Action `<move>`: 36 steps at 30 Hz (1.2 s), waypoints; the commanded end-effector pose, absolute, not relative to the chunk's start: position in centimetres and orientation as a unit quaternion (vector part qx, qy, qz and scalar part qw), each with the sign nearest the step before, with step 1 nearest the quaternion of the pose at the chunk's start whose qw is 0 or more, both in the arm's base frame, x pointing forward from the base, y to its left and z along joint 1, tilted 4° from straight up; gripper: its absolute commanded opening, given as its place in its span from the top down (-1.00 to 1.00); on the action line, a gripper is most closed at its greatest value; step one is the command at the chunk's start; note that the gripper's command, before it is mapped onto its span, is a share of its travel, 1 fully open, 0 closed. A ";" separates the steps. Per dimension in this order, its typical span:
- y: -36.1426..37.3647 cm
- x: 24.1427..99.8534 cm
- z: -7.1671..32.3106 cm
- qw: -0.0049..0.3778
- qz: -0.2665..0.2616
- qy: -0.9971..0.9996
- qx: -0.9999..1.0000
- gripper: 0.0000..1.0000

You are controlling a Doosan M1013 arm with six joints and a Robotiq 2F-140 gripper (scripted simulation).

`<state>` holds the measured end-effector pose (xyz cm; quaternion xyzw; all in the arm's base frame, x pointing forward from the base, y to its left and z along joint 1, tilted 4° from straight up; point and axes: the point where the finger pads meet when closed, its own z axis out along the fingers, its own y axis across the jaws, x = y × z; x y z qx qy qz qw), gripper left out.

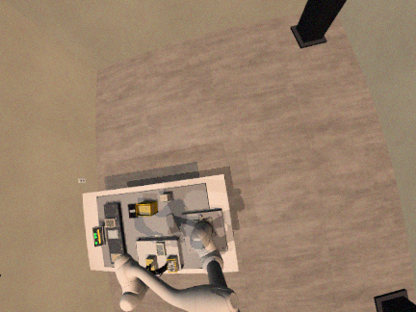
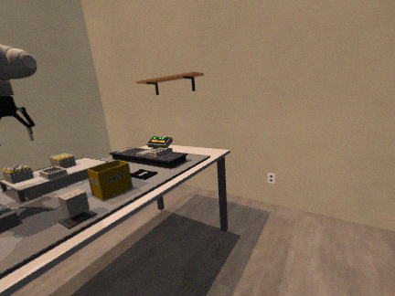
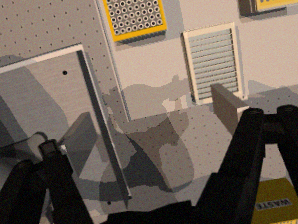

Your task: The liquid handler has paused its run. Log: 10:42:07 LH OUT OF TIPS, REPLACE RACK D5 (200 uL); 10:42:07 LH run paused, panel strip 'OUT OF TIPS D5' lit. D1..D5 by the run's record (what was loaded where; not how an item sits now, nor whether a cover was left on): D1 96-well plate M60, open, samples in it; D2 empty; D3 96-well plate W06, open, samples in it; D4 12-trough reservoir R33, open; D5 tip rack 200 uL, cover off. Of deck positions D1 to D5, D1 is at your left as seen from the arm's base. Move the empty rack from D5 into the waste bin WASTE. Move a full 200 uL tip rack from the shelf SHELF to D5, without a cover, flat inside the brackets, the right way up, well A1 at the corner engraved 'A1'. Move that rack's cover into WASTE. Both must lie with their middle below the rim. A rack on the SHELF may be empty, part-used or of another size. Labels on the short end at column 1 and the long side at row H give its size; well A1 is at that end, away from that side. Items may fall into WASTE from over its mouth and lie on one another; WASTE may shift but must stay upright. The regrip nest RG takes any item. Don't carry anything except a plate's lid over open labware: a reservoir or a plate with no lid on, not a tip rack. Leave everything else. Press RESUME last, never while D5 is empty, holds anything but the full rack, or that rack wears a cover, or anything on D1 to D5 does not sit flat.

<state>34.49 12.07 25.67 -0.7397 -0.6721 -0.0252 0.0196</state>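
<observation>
We hold our hand (image 3: 150, 165) wide apart and empty, high above the bench (image 2: 201, 157), over the shelf's near edge. We judge the rack search is under way: a yellow-rimmed tip rack (image 3: 135, 17) lies on the shelf, a slatted white item (image 3: 214, 62) beside it. Next, stay high and move farther over the shelf. Only "WASTE" on the yellow bin (image 3: 274, 200) reads.

On the white-rimmed table (image 2: 192, 170), the open yellow box-shaped waste bin (image 2: 110, 179) stands between the small beige block on its dark plate (image 2: 73, 204), nearer, and the long black deck (image 2: 148, 156) farther back, with the low shelf platform (image 2: 69, 170) to its left.
</observation>
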 end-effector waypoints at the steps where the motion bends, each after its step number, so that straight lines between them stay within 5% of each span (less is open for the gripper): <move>1: 13.8 34.6 25.8 0.020 -0.025 -0.672 -0.740 -0.54; 36: 24.9 35.6 26.5 0.020 -0.025 -0.672 -0.740 -0.54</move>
